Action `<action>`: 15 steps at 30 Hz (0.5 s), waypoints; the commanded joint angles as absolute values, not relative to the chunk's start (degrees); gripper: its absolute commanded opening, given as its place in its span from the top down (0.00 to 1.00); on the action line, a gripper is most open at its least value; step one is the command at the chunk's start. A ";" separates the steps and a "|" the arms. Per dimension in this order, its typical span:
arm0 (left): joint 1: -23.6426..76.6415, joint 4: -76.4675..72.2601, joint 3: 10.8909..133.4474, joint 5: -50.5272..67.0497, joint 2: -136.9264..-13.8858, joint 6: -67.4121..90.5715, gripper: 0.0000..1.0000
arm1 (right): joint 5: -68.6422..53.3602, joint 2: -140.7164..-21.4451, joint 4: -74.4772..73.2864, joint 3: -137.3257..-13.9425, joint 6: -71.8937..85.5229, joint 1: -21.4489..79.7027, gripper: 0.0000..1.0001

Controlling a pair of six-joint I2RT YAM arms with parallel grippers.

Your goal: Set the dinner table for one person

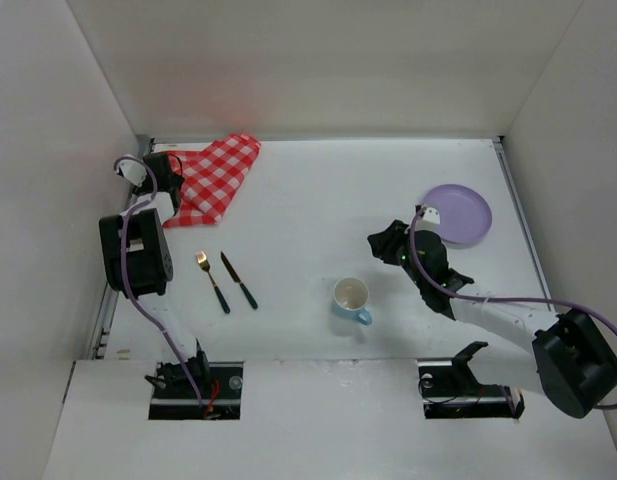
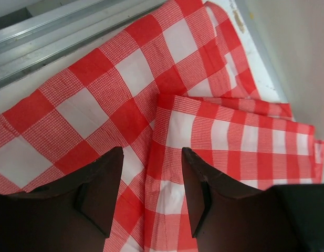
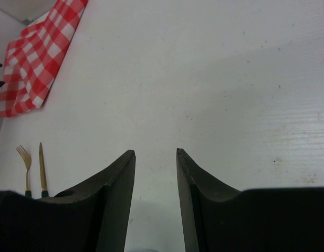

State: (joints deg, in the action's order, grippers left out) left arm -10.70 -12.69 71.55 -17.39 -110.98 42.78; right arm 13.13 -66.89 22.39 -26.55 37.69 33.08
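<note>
Left gripper (image 2: 151,155), jaws apart, over cloth (image 2: 98,105) on the table (image 1: 308,190), far-left corner; right gripper (image 3: 155,152), apart, over its bare white middle; white walls (image 1: 318,60).

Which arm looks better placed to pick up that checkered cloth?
Left. The left gripper hangs open right over the cloth in the far left corner; the right gripper is across the table, near the plate.

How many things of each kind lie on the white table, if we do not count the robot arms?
checkered cloth: 1
fork: 1
knife: 1
cup: 1
plate: 1
Total: 5 things on the dinner table
</note>
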 commanded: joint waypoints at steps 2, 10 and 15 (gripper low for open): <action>-10.59 -10.72 76.63 -13.37 -113.37 39.46 0.54 | 13.18 -66.53 24.35 -28.83 36.30 33.62 0.56; -10.94 -8.88 81.65 -12.39 -118.47 38.67 0.56 | 13.01 -67.59 24.61 -29.18 36.12 33.97 0.56; -11.03 -9.31 81.83 -12.22 -119.79 39.02 0.66 | 13.36 -66.97 24.61 -29.09 36.12 34.06 0.56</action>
